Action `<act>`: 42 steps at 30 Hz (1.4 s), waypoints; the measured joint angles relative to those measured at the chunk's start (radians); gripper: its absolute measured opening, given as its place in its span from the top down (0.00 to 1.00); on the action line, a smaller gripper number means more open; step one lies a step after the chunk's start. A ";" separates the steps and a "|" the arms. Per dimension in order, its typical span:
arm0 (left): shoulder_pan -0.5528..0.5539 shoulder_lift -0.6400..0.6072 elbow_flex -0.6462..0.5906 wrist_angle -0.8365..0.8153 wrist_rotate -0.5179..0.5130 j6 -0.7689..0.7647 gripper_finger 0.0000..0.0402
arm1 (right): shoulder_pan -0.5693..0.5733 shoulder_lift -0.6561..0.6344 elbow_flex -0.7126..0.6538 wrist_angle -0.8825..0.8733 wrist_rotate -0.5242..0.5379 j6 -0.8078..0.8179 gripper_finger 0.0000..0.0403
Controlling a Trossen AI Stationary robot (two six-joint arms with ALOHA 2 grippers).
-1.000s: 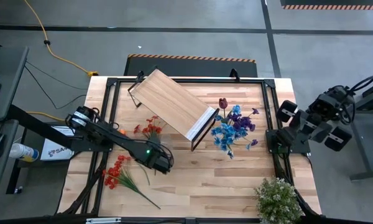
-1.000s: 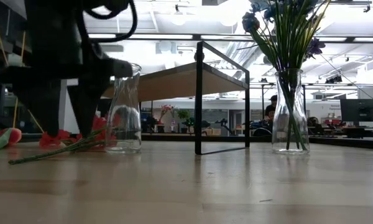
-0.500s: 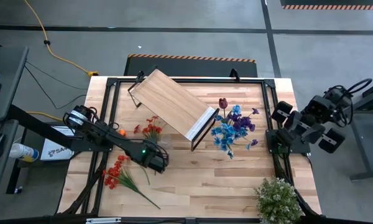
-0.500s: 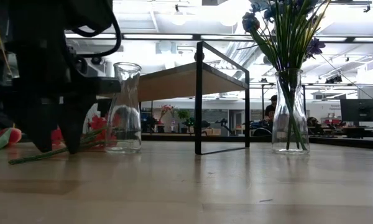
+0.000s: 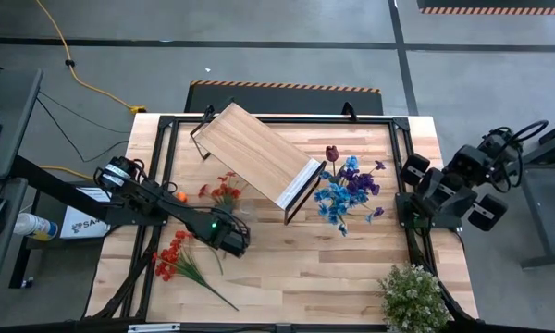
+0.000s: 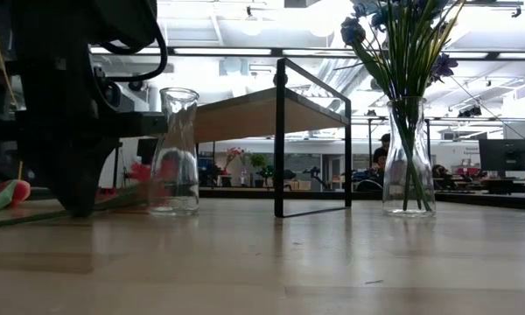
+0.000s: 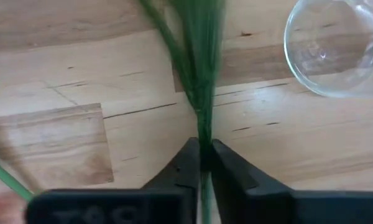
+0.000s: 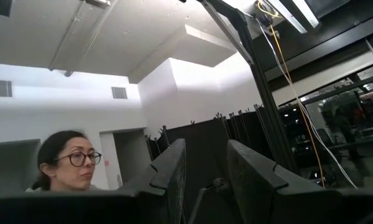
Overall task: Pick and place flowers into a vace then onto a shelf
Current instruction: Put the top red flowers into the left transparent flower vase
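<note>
A red flower spray lies on the table with its green stem running toward the near edge. My left gripper stands over that stem, shut on it. An empty glass vase stands upright just beside it, its mouth showing in the left wrist view. A second red spray lies near the left front, and an orange tulip lies by the left arm. The shelf stands at the back. A second vase holds blue and purple flowers. My right gripper is open past the table's right edge, holding nothing. My left gripper pinches the red spray's green stem between its two fingertips, well below the blooms. The fingers come from above, pointing down, and lie across the stem. The stem stays low along the tabletop.
A bushy pale plant stands at the near right corner. A black frame runs round the tabletop. A dark red rose rises from the filled vase. A person shows in the room beyond my right gripper.
My left gripper has come down onto the red spray's stem, shifting slightly toward the table's left edge, and has shut on it. The stem has stirred a little under the fingers. My right arm has swung slightly at the table's right edge.
</note>
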 joint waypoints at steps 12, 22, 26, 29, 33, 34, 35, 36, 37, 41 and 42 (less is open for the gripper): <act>-0.015 -0.007 0.002 -0.012 -0.008 -0.161 0.92 | 0.000 0.000 0.000 0.000 -0.002 0.021 0.73; -0.106 -0.008 0.113 -0.155 -0.068 -0.342 0.92 | 0.000 -0.002 0.000 0.000 -0.004 0.019 0.73; -0.135 -0.009 0.185 -0.248 -0.111 -0.401 0.92 | 0.000 -0.002 0.000 0.000 -0.005 0.019 0.73; -0.158 -0.010 0.259 -0.342 -0.118 -0.425 0.92 | 0.000 -0.002 0.000 0.000 -0.006 0.020 0.73; -0.187 -0.010 0.363 -0.477 -0.120 -0.446 0.92 | 0.000 -0.003 0.000 0.000 -0.010 0.022 0.73; -0.195 -0.011 0.392 -0.514 -0.120 -0.454 0.92 | 0.000 -0.003 0.000 0.000 -0.015 0.022 0.73; -0.203 -0.011 0.420 -0.552 -0.119 -0.463 0.92 | 0.000 -0.003 0.000 0.000 -0.022 0.022 0.73; -0.213 -0.011 0.448 -0.587 -0.118 -0.470 0.92 | 0.000 -0.003 0.000 0.000 -0.027 0.022 0.73; -0.223 -0.011 0.477 -0.619 -0.117 -0.476 0.92 | 0.000 -0.003 0.000 0.000 -0.029 0.022 0.73; -0.260 -0.012 0.588 -0.731 -0.117 -0.491 0.92 | 0.000 -0.003 0.000 0.000 -0.034 0.022 0.73; -0.269 -0.013 0.615 -0.758 -0.117 -0.495 0.92 | 0.000 -0.003 0.000 0.000 -0.034 0.022 0.73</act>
